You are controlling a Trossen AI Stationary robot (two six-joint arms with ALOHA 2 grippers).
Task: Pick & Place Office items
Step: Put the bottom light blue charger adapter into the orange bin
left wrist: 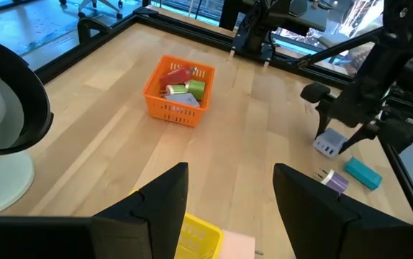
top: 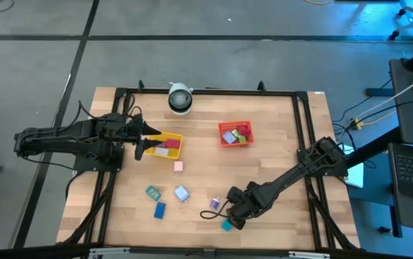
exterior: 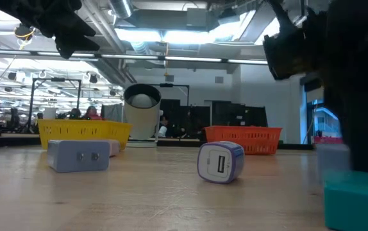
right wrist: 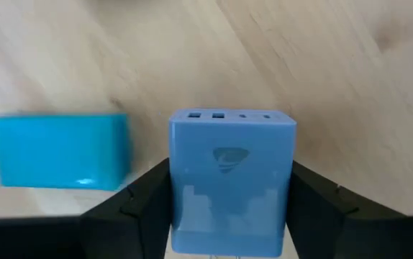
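Blue charger block (right wrist: 232,180), with small ports on its upper face, sits clamped between the two dark fingers of the right gripper (right wrist: 232,208) at the near edge of the wooden table (top: 264,173); the fingers press both of its flanks, so it is held; a teal block (right wrist: 59,151) lies just beside it on the wood, apart from the fingers. Further in along the near side lie a purple-and-white plug cube (exterior: 220,162), a whitish block (top: 181,193), a small teal piece (top: 151,191) and a blue piece (top: 160,209); a pink block (top: 178,166) lies toward the table's middle. Beyond these, on the left, the left gripper (left wrist: 228,208) hangs over the yellow tray (top: 174,137), its fingers standing well apart with nothing between them; red and pink pieces rest in that tray. Across the table, the red tray (top: 235,134) holds green, red and whitish pieces. At the far edge stands a white lamp.
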